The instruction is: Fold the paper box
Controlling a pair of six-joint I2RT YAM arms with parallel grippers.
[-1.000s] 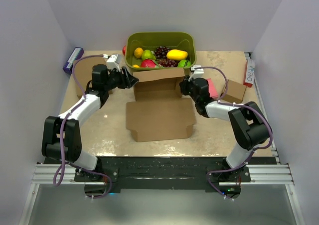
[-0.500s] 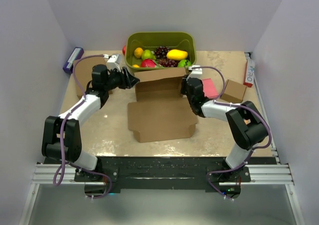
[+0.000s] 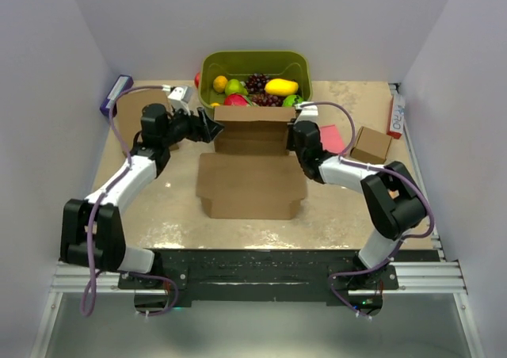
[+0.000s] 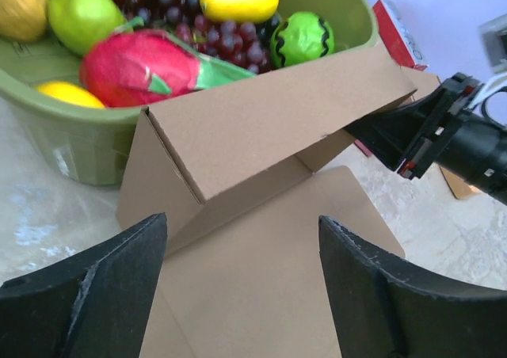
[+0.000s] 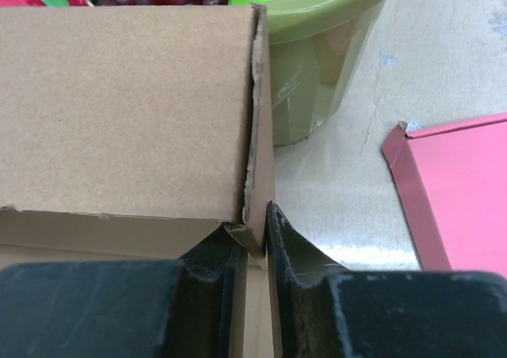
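Observation:
The paper box (image 3: 252,185) lies mid-table, its big panel flat and its back part folded up into a hollow wall (image 3: 253,128) against the green tub. My left gripper (image 3: 209,127) hangs open just off the wall's left end; in the left wrist view its fingers (image 4: 87,295) straddle the flat panel and touch nothing, and the wall (image 4: 269,128) is ahead. My right gripper (image 3: 295,138) is shut on the box's right side flap. The right wrist view shows that thin flap (image 5: 260,176) pinched at my right gripper (image 5: 255,243).
The green tub (image 3: 253,55) of fruit stands right behind the box. A pink sheet (image 3: 338,140) and a small cardboard cube (image 3: 371,144) lie to the right, with a red-and-white packet (image 3: 396,112) beyond. A flat cardboard rectangle (image 3: 131,114) and a purple item (image 3: 116,95) lie at left.
The left gripper has opened and let go of the box's left end. The raised wall now sits squarer and closer to the tub. The right gripper has closed tighter on the right flap.

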